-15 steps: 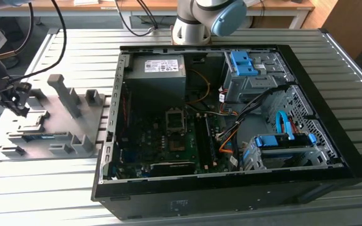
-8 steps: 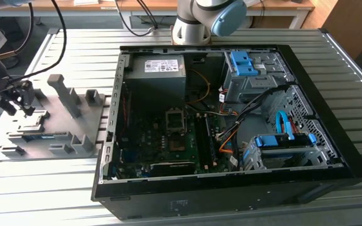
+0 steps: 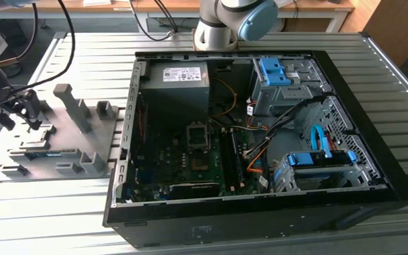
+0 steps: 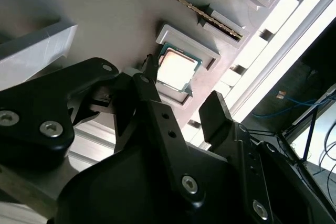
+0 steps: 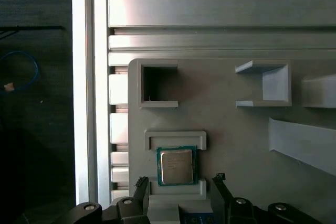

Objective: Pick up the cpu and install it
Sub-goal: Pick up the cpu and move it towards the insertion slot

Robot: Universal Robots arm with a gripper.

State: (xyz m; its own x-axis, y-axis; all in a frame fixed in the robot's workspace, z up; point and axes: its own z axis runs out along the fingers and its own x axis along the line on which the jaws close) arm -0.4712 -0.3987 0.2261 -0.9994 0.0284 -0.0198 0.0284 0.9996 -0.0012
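The black two-fingered hand [image 3: 19, 121] is hovering at about nine o'clock in the exterior view, over a pale grey moulded fixture tray [image 3: 62, 133]. The tray is lying on the ribbed, silver-grey metal worktop [image 3: 402, 106].

In both wrist views the small, flat square cpu with a dull silver metal top and green edge [image 5: 177, 166] [image 4: 178, 69] is sitting flat in a shallow pocket of that tray. The hand [image 5: 179, 180] [image 4: 181, 80] is hanging just above it with its fingers [image 5: 218, 178] spread wide, one on either side of the chip. The hand is gripping nothing and is not touching the cpu.

Raised grey lips of the pocket [image 5: 176, 139] are bordering two opposite sides of the chip, and the fingers are standing over the other two sides. Just beside the pocket, a long narrow green memory stick [image 4: 194, 9] is standing on edge in its own slot. Square open-topped grey holders [image 5: 157, 85] are rising from the tray nearby. In the exterior view, a tall grey post is standing on the tray at roughly two o'clock from the hand.

A large black open computer case [image 3: 374, 175] is lying at three o'clock from the tray, close beside it. Inside it:
- a grey box-shaped power supply [image 3: 179, 87] is sitting at twelve o'clock
- blue plastic drive brackets [image 3: 273, 71] are sitting at one o'clock
- a dark square socket with a metal frame [image 3: 198, 133] is sitting near the middle of the board

Black cables [image 3: 66, 42] are looping down above the tray.
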